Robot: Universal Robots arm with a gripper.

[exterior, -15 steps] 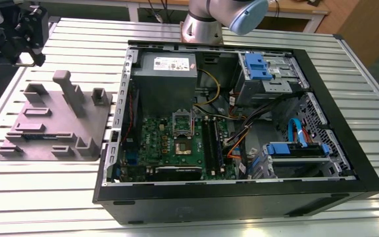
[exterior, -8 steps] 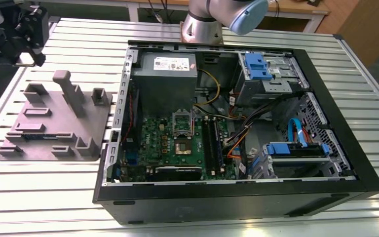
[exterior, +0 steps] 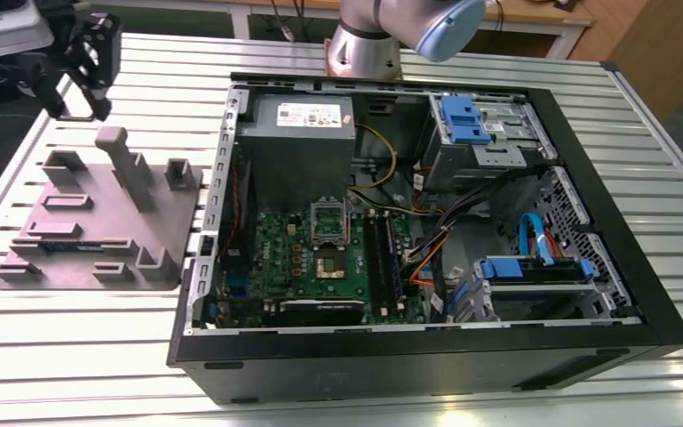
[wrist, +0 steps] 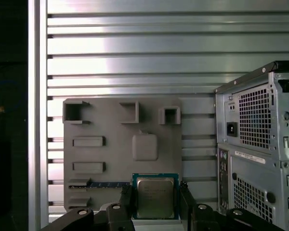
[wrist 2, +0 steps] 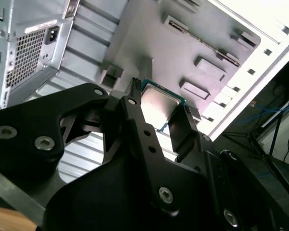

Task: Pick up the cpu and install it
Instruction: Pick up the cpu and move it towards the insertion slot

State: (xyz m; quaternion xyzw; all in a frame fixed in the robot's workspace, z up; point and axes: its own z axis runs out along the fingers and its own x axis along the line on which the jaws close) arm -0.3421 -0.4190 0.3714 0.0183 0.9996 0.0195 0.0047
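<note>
Gripping: tool [wrist: 156, 201] closed narrowly on cpu [wrist: 155, 195], opposite edges.
Location: cpu aloft near grey fixture [wrist: 123, 154] on desk [wrist: 135, 48], beside computer case [wrist: 255, 154].
Care: level carriage, light squeeze advisable.

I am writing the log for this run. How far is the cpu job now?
Done: the cpu is picked up, clamped between the jaws of the gripper, clear above the grey tray. In hand: only that chip. Left: the install itself; the motherboard socket in the open case looks empty.
</note>
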